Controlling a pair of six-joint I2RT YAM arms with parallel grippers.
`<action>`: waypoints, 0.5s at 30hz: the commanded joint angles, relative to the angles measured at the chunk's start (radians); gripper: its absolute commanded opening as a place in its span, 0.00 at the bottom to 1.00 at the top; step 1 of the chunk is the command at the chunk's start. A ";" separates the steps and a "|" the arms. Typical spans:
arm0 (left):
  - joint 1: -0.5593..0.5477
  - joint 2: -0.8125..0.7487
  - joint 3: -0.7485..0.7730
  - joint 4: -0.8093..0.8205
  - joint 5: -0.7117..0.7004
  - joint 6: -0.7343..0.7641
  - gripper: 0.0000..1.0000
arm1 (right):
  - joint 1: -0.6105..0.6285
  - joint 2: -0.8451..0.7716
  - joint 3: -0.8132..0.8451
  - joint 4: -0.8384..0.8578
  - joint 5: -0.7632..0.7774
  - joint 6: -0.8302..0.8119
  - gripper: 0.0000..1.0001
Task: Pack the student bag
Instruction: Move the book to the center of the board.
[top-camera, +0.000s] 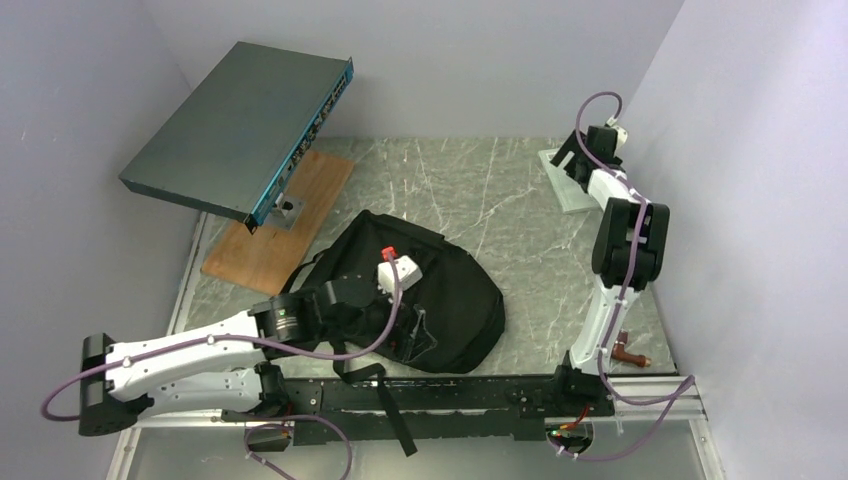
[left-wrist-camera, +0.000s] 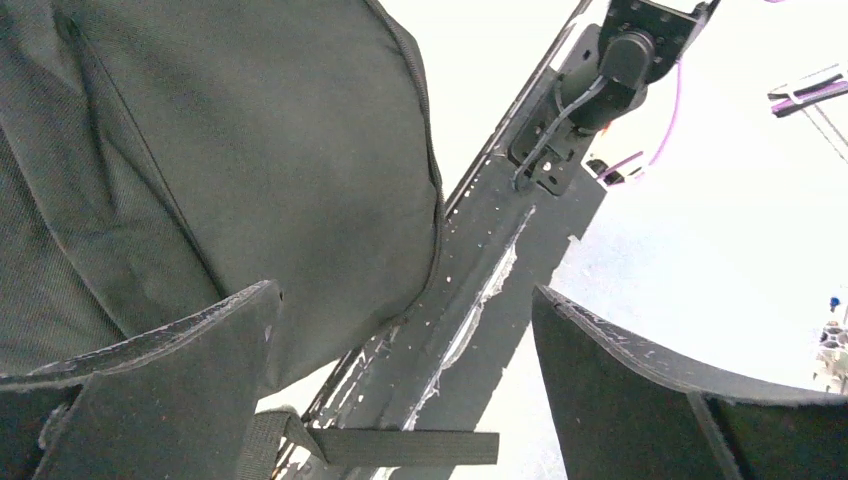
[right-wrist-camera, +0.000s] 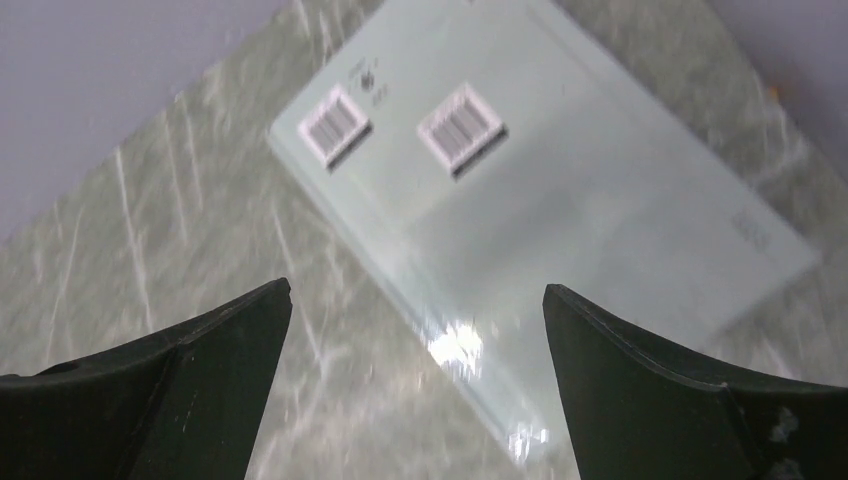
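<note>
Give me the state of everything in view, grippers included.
student bag, lying on the table, not gripped.
white box, flat on the table, not gripped.
left gripper, open, beside the student bag.
right gripper, open, above the white box.
network switch, tilted, raised off the table.

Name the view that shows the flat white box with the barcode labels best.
Right wrist: the white box fills the frame, both barcode labels showing. Top external shows only a small part beside the right arm. Left wrist does not show it.
</note>
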 joint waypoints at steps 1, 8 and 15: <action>-0.002 -0.098 -0.038 0.021 0.035 0.003 1.00 | -0.033 0.110 0.210 -0.036 0.033 -0.055 1.00; -0.002 -0.169 -0.032 -0.040 -0.003 -0.008 1.00 | -0.104 0.345 0.546 -0.200 0.034 -0.029 1.00; -0.002 -0.139 -0.024 -0.036 0.008 -0.017 0.99 | -0.141 0.473 0.678 -0.260 -0.060 -0.066 1.00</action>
